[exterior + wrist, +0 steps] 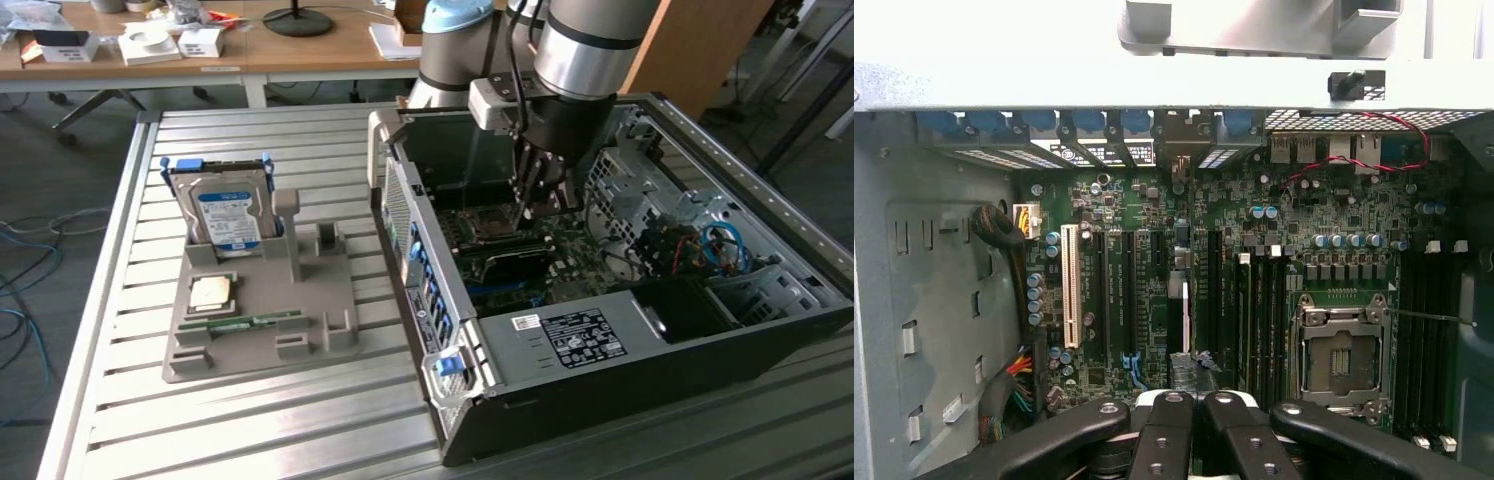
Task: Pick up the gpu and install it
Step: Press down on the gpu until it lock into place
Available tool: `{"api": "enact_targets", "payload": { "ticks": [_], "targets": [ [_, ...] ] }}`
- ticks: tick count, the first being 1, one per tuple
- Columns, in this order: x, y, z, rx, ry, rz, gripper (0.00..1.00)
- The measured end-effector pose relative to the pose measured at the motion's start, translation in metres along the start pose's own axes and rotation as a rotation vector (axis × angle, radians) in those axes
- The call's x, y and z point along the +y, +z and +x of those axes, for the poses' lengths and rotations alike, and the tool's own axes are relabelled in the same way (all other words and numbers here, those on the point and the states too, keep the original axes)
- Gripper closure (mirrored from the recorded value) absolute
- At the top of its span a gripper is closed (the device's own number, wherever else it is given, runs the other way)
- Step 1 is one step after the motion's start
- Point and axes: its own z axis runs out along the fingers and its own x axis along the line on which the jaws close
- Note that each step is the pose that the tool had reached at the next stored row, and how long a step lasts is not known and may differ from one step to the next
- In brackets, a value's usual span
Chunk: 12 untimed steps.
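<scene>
The gpu (pixel 1179 310) stands edge-on among the expansion slots of the motherboard (pixel 1334 220), a thin card running from the case's rear openings toward my fingertips. My gripper (pixel 1194 402) is shut, its fingers (pixel 1162 430) pressed together right over the card's near edge. Whether they pinch the card or only rest above it is hidden. In the exterior view the gripper (pixel 539 205) hangs straight down inside the open computer case (pixel 801 300), low over the board.
Left of the case in the exterior view, a grey holder (pixel 320 325) carries a hard drive (pixel 224 215), a processor (pixel 214 293) and a memory stick (pixel 240 323). Case walls stand around the gripper; the blue cables (pixel 721 245) are well away from the arm. Behind the table is a cluttered desk.
</scene>
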Motion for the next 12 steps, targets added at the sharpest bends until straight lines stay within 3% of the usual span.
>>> {"api": "enact_targets", "payload": {
  "ticks": [12],
  "targets": [
    [0.0001, 0.0002, -0.0062, 0.0, 0.0, 0.0, 0.89]
  ]
}}
